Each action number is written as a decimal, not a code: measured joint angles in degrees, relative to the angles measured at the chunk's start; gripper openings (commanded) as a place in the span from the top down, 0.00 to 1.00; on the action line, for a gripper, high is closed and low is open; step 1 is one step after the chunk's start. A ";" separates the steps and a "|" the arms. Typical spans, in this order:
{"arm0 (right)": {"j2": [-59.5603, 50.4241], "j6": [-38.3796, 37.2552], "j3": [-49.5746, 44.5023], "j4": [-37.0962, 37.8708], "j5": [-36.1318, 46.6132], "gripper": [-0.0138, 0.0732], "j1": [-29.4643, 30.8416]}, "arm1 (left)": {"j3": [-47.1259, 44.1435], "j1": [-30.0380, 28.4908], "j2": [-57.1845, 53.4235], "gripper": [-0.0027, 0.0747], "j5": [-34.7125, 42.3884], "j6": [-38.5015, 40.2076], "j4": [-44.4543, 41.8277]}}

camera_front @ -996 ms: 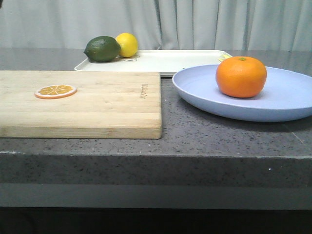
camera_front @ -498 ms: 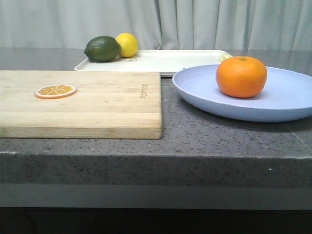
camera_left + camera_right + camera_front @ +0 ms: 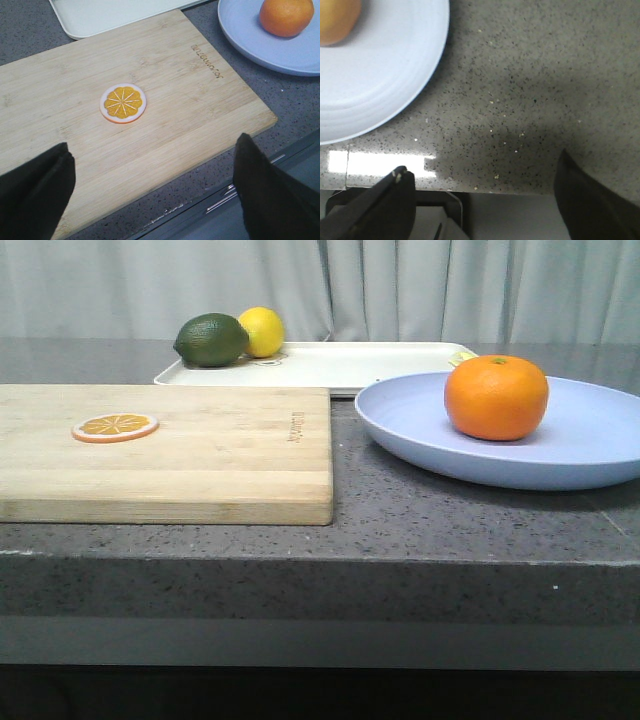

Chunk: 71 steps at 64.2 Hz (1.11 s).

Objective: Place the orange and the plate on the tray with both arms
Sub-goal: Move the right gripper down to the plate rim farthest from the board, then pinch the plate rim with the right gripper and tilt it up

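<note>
The orange (image 3: pixel 496 397) sits on the pale lavender-blue plate (image 3: pixel 590 440) at the right of the counter; both also show in the left wrist view, orange (image 3: pixel 286 16) and plate (image 3: pixel 250 35). The cream-white tray (image 3: pixel 350 365) lies behind them at the back. My left gripper (image 3: pixel 152 172) is open and empty, above the near edge of the cutting board. My right gripper (image 3: pixel 482 182) is open and empty, over the counter's front edge beside the plate (image 3: pixel 375 80); a sliver of the orange (image 3: pixel 335 20) shows there. Neither gripper shows in the front view.
A thick wooden cutting board (image 3: pixel 200 450) lies at the left with a thin orange slice (image 3: pixel 115 427) on it. A dark green fruit (image 3: pixel 211 340) and a yellow lemon (image 3: pixel 262 331) sit at the tray's far left end. A grey curtain hangs behind.
The front view has shifted very slightly; the objects have not moved on the counter.
</note>
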State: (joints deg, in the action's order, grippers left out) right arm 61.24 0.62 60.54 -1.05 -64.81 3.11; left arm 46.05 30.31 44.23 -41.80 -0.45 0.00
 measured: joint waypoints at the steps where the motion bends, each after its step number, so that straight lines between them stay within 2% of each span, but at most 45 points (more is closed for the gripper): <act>1: 0.59 0.68 0.00 -0.91 -0.12 0.17 1.37 | 0.00 0.00 0.00 0.16 0.00 0.00 0.00; 10: 5.99 7.97 0.00 -13.33 -0.22 0.17 10.66 | 0.00 0.00 0.00 0.16 0.00 0.00 0.00; 17: 9.88 13.03 0.00 -23.39 -0.22 0.17 15.62 | 0.00 0.00 0.00 0.16 0.00 0.00 0.00; 30: 16.96 17.56 0.00 -34.30 0.19 0.17 16.99 | 0.00 0.00 0.00 0.16 0.00 0.00 0.00; 51: 26.33 19.09 0.00 -40.60 2.65 0.17 16.99 | 0.00 0.00 0.00 0.16 0.00 0.00 0.00; 71: 29.43 20.86 0.00 -44.01 2.88 0.17 14.95 | 0.00 0.00 0.00 0.16 0.00 0.00 0.00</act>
State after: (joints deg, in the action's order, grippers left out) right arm 90.66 21.48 60.54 -45.06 -61.93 18.06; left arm 46.05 30.31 44.23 -41.80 -0.45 0.00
